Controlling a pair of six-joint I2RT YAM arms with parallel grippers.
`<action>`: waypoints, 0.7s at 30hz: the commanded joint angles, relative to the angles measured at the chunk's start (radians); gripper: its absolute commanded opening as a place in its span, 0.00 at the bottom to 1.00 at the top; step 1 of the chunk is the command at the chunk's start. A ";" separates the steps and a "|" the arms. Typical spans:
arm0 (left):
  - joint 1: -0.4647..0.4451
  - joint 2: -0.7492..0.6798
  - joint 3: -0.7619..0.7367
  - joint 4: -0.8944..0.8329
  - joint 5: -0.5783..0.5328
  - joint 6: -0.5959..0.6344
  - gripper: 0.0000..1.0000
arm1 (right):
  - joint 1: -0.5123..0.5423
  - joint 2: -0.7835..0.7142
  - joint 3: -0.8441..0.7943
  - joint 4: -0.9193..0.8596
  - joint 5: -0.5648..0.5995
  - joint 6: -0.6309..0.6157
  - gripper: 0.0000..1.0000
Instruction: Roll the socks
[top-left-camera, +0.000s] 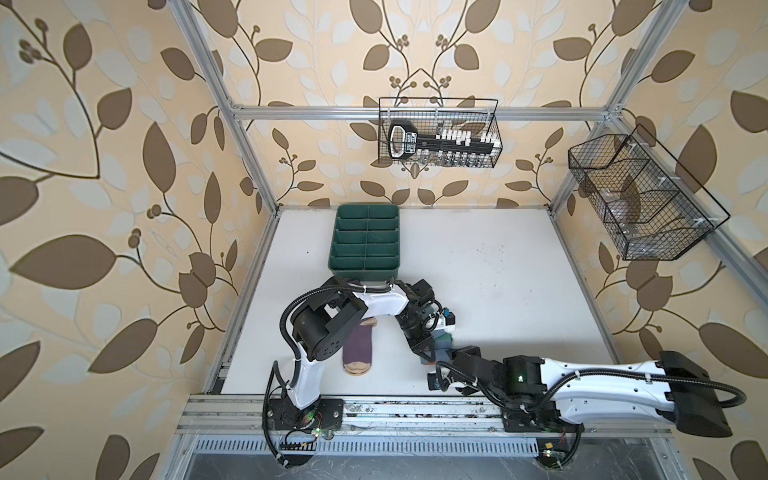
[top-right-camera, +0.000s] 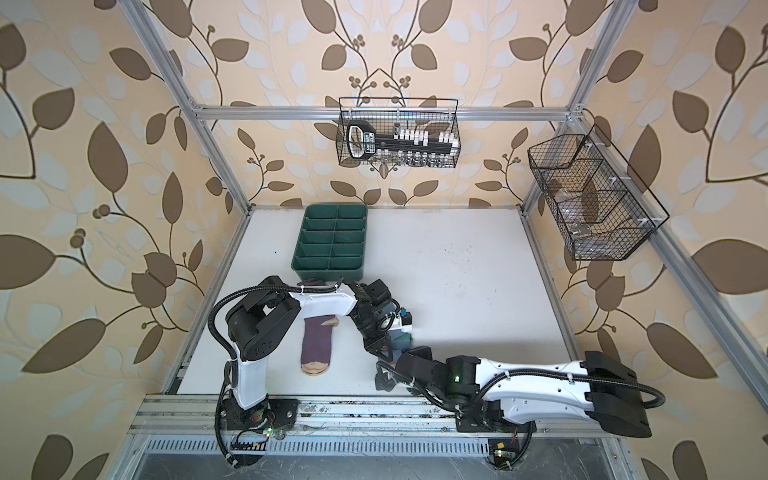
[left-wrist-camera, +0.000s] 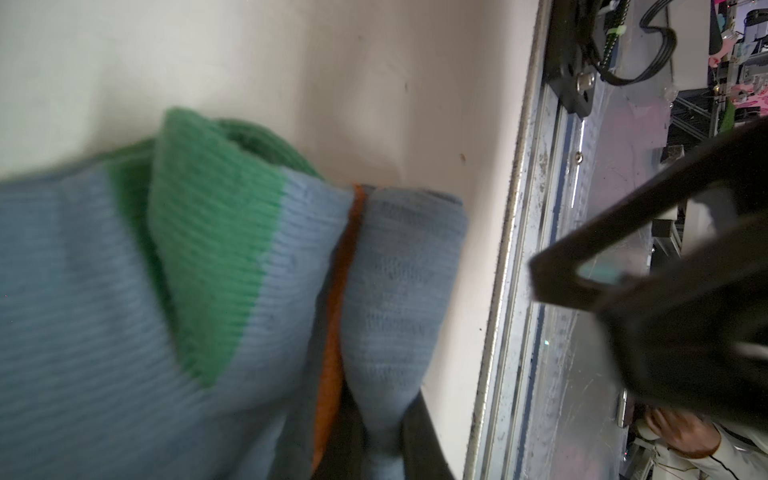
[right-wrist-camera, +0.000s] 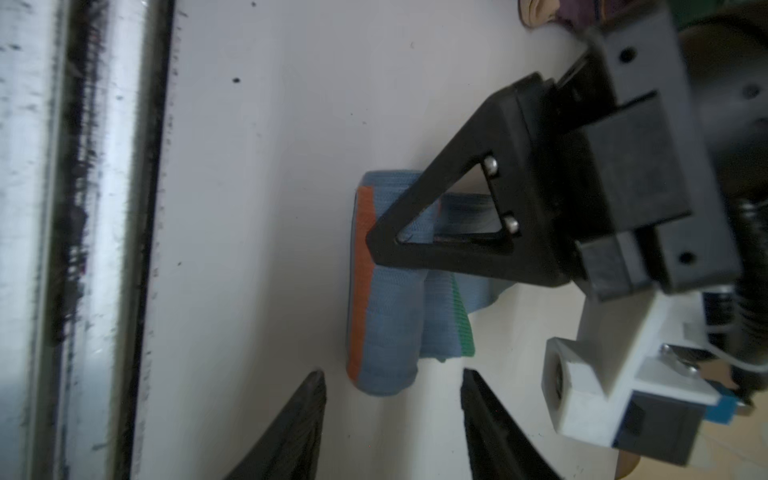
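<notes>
The left gripper (right-wrist-camera: 376, 243) pinches the part-rolled grey-blue sock (right-wrist-camera: 390, 324), the right gripper (right-wrist-camera: 392, 382) holds its jaws apart at the roll's end, and the purple sock (top-left-camera: 358, 347) lies at its nine o'clock.

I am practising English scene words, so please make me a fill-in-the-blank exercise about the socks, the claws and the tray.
1. The flat sock is mainly ___.
2. The left claw is ___ on the roll of the grey-blue sock.
3. The right claw, at the end of that roll, stands ___.
4. The divided tray at the back of the table is ___.
Missing words: purple; shut; open; green.
</notes>
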 joint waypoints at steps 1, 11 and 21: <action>0.009 0.023 -0.020 -0.014 -0.101 0.027 0.00 | -0.046 0.063 -0.012 0.147 -0.025 -0.031 0.53; 0.009 -0.015 -0.026 -0.004 -0.106 0.025 0.03 | -0.090 0.259 -0.002 0.207 -0.113 -0.033 0.42; 0.021 -0.247 -0.070 0.092 -0.307 -0.046 0.30 | -0.109 0.274 0.054 0.031 -0.219 0.014 0.00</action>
